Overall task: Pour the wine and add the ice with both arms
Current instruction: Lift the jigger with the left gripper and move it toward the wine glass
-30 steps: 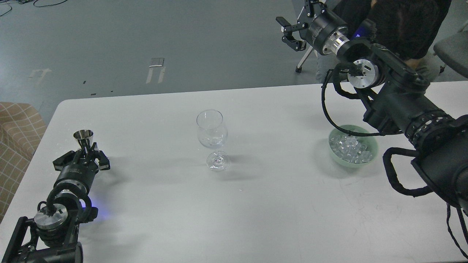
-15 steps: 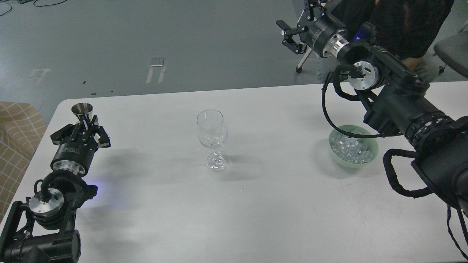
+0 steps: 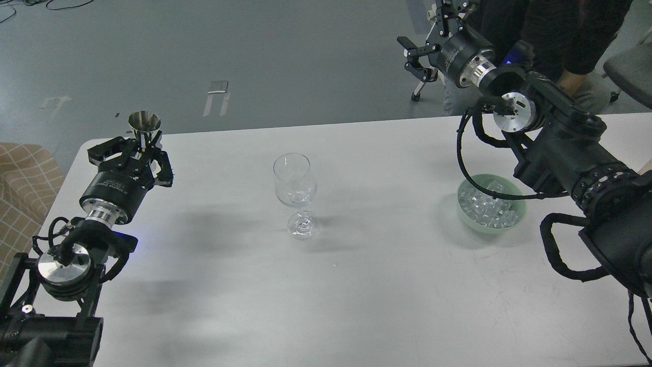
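Observation:
A clear stemmed wine glass [image 3: 295,196] stands upright in the middle of the white table [image 3: 326,285]. A pale green bowl [image 3: 464,209] at the right holds a heap of clear ice cubes [image 3: 490,210]. My left gripper [image 3: 136,153] is shut on the stem of a small steel measuring cup [image 3: 144,122], held upright above the table's far left corner. My right gripper [image 3: 420,57] is open and empty, raised high beyond the table's far edge, up and left of the bowl.
A person in dark clothes [image 3: 555,30] sits behind the table at the top right, close to my right arm. A grey chair [image 3: 629,71] is at the far right. A tan checked seat [image 3: 20,183] stands off the table's left edge.
My left gripper has lifted the steel cup up and away from me, to the far left corner. My right gripper has drifted slightly right and down, staying open.

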You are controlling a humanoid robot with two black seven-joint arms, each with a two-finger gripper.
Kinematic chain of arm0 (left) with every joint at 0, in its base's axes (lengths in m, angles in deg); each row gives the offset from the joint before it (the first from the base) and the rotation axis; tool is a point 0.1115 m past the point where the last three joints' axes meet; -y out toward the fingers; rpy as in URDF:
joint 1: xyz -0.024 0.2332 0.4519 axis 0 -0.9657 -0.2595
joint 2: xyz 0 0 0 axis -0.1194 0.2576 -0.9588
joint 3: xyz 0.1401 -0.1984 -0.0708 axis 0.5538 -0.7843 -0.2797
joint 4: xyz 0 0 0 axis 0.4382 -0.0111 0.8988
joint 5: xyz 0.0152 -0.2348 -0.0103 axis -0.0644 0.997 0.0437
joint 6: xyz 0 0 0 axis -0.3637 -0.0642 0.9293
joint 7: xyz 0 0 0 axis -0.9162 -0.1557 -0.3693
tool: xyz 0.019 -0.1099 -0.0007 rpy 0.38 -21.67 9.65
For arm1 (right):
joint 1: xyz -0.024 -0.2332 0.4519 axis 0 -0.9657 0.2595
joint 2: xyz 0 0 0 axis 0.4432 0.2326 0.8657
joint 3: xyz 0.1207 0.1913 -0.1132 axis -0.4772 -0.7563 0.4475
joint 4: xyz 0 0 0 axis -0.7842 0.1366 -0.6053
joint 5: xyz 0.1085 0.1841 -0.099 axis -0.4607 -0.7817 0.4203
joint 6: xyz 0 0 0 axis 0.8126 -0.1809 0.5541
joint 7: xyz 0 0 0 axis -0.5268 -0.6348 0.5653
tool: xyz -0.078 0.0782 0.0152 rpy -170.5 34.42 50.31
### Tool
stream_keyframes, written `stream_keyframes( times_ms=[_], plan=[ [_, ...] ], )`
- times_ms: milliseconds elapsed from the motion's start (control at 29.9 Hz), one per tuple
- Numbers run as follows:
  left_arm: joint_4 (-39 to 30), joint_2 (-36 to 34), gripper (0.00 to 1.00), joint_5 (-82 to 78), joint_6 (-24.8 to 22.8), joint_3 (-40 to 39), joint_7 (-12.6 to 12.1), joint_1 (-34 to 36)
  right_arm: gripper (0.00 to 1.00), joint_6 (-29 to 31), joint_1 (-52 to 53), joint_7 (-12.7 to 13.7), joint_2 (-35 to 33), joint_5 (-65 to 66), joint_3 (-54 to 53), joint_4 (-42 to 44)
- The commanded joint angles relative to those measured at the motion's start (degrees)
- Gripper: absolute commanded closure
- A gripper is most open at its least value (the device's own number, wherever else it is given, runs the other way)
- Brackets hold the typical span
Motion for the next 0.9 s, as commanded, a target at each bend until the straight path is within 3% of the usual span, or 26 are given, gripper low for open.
stream_keyframes(
  times_ms=[0, 568, 869],
  plan=[
    [-1.9, -1.7, 1.00, -0.8, 0.0, 1.7, 0.0, 0.1, 0.00, 0.0, -1.7, 0.1, -1.1, -0.2, -1.6, -0.2],
    [-12.4, -3.5, 1.00, -10.3, 1.9, 9.4, -2.4, -0.1, 0.00, 0.1, -5.2, 0.4, -1.4, -0.2, -5.1, -0.7],
    [-14.7, -3.0, 1.00, -15.4, 7.9, 13.5, -5.4, 1.0, 0.00, 0.1, -5.2, 0.4, -1.4, -0.2, -5.1, -0.9]
  ],
)
